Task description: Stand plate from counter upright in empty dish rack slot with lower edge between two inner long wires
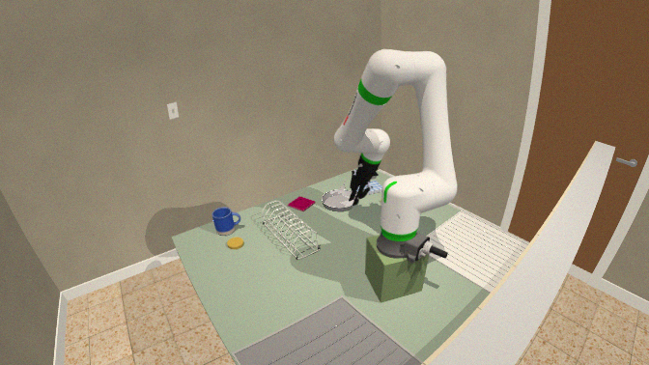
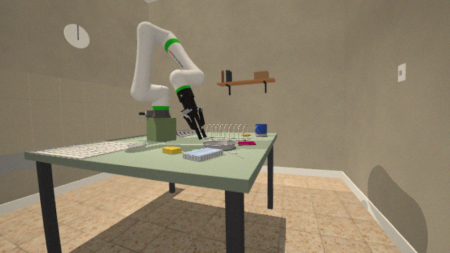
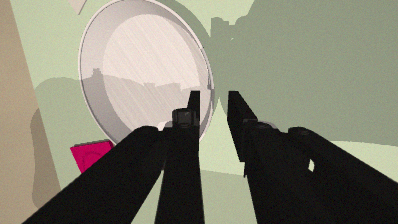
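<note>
The grey plate (image 1: 337, 200) lies flat on the green counter; it also shows in the exterior view (image 2: 219, 144) and fills the upper left of the wrist view (image 3: 145, 70). My gripper (image 1: 355, 199) (image 2: 201, 136) hangs tilted just above the plate's near rim. Its fingers stand a narrow gap apart (image 3: 214, 97), one over the plate, one outside it, with its rim between them. The wire dish rack (image 1: 290, 229) stands on the counter to the left, its slots empty (image 2: 227, 131).
A pink square (image 1: 301, 203) lies between plate and rack. A blue mug (image 1: 224, 220) and an orange disc (image 1: 235, 242) sit beyond the rack. A yellow sponge (image 2: 171, 150) and a blue-white block (image 2: 202, 154) lie near the plate. The arm's green pedestal (image 1: 396, 272) stands behind.
</note>
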You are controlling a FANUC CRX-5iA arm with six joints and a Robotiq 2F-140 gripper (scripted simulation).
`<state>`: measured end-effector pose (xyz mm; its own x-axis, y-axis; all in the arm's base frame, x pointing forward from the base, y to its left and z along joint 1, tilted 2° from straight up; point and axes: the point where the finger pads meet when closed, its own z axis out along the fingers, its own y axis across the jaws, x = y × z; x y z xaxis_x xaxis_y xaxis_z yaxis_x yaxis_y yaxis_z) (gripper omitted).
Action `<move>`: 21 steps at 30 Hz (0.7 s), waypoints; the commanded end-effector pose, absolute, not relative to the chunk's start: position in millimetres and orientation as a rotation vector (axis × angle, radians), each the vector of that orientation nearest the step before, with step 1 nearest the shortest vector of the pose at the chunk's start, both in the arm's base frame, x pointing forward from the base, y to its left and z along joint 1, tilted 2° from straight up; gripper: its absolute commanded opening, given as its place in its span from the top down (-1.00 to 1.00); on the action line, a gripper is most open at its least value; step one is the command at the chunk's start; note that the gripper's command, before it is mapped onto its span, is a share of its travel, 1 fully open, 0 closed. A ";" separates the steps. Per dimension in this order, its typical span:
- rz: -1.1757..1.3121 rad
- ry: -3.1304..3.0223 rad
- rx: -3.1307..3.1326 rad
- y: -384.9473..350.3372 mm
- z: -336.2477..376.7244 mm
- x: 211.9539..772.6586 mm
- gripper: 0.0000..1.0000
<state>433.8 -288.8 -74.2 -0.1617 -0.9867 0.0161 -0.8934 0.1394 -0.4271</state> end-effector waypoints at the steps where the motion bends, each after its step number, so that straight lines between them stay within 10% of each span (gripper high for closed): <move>1: -0.500 2.150 -1.833 -289.2 -73.8 434.4 0.51; 21: -0.500 2.150 -1.833 -289.6 -77.7 436.2 0.51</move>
